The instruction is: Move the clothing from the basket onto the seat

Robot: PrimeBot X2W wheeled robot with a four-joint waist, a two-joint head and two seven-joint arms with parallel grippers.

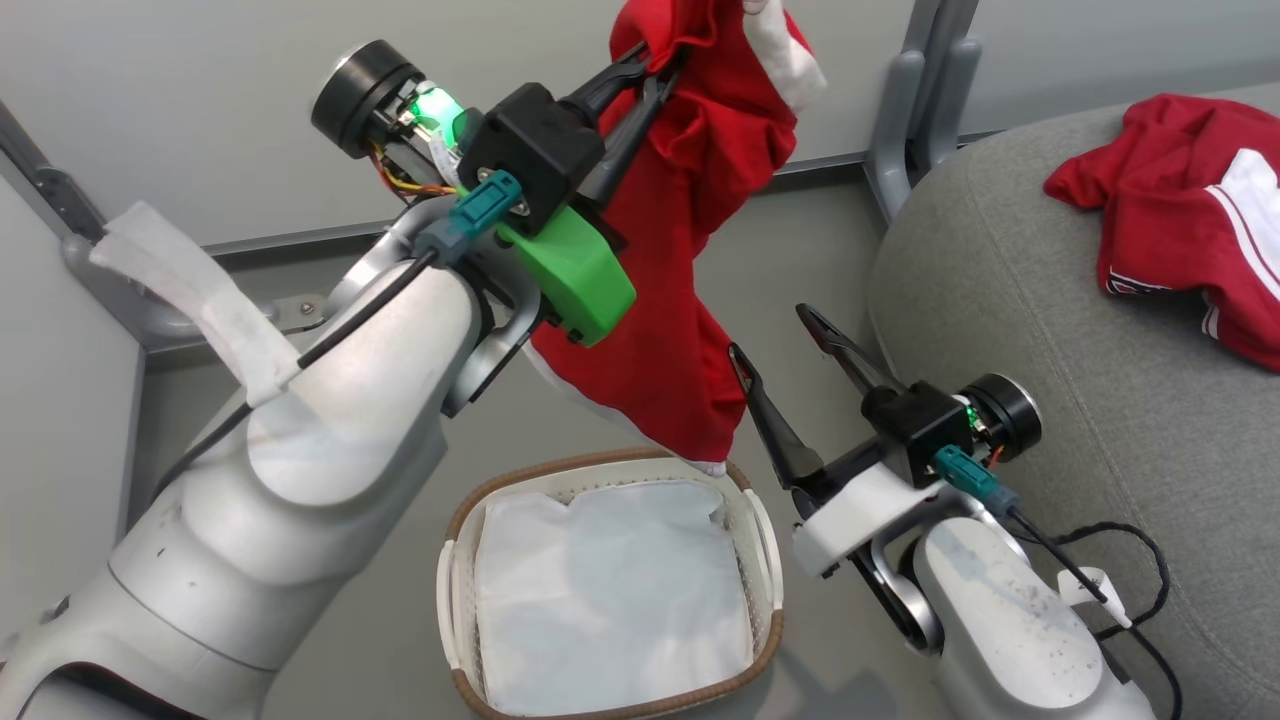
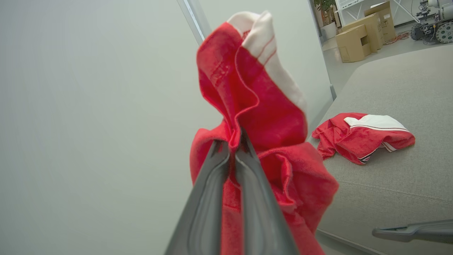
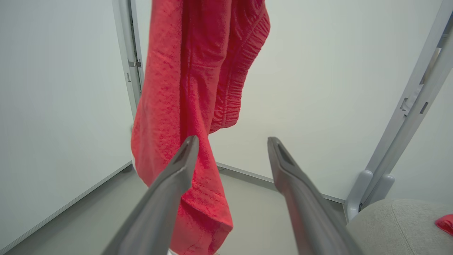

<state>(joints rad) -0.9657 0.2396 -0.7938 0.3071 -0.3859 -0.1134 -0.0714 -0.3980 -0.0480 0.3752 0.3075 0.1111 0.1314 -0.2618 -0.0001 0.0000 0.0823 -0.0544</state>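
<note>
The big pale left arm (image 1: 300, 470) is closest, at 8 o'clock in the head view. Next comes the basket (image 1: 447, 600), down at 6 o'clock on the floor. Inside it lies a flat white cloth (image 1: 610, 590) and no red clothes that I can see. The white cloth is not part of the job.

The right gripper (image 1: 768, 330) sits at 4 o'clock, just beside the basket. Its fingers are wide apart and hold nothing.

Above the basket, the left gripper (image 1: 668, 62) is up at 12 o'clock. Its fingers are pinched tight on the red shorts (image 1: 690, 300), which hang down long. The bottom hem dangles right at the far rim of the basket. I cannot tell if it touches.

The grey seat (image 1: 1000, 300) fills the 3 o'clock side. A red jersey (image 1: 1180, 220) lies crumpled on it at 2 o'clock, so that one looks done.

I think the job is more than half done. The shorts have to swing over to the seat and be let go.

Far off, past the seat in the left wrist view, stand some cardboard boxes (image 2: 357, 39).
</note>
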